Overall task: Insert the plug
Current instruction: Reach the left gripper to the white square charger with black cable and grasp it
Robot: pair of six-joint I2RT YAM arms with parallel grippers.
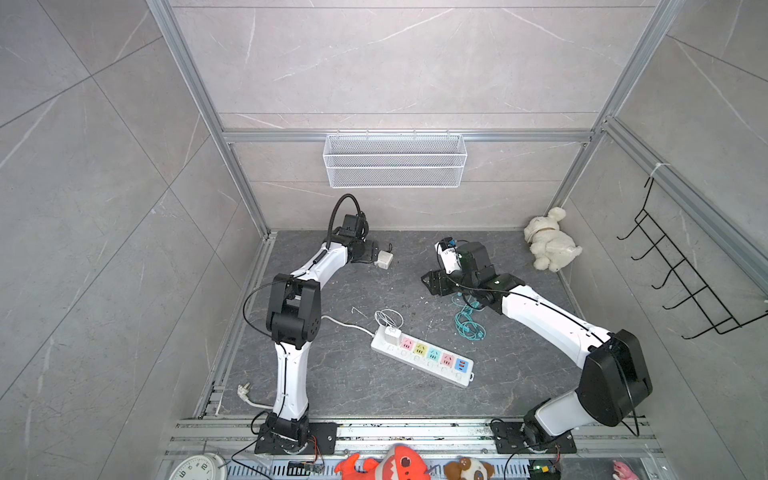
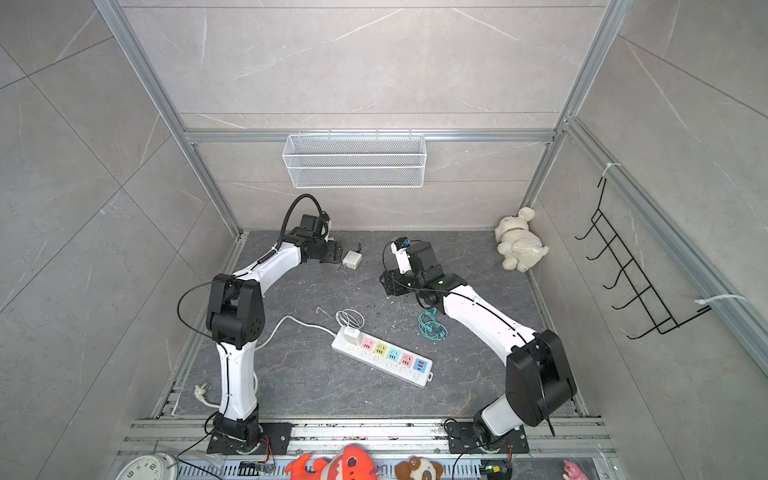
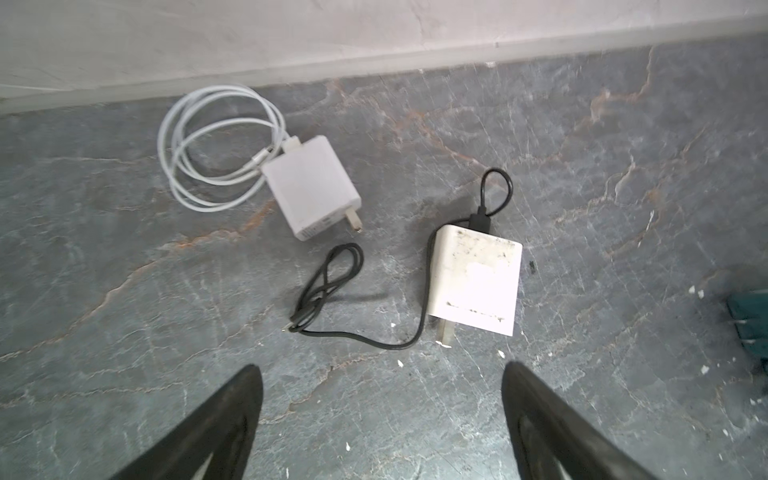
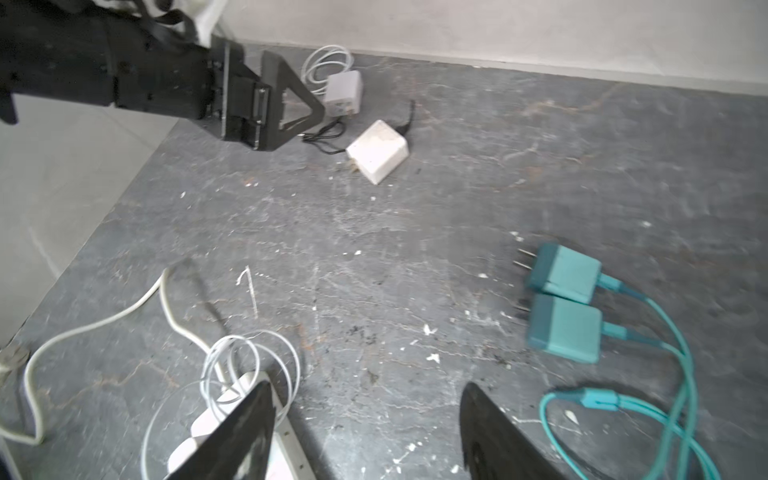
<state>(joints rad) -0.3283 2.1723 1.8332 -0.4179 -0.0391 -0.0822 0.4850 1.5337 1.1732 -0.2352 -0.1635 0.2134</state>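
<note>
The left gripper point(image 3: 382, 370) is wide apart, just beside a dirty white charger point(image 3: 473, 282) near the desk's point(image 3: 623, 166) back edge. The right gripper point(image 4: 369, 384) is apart too, empty.

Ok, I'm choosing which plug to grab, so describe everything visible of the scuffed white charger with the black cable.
The scuffed white charger is a boxy, plastic-looking block with rounded edges and dark smudges on top. It lies flat on the dark tabletop near the back wall, metal prongs at one end. A black cable plugs into the opposite end, runs along one side and ends in a loose coil. Nothing grips it: the left gripper hangs open, short of the prongs.
</note>
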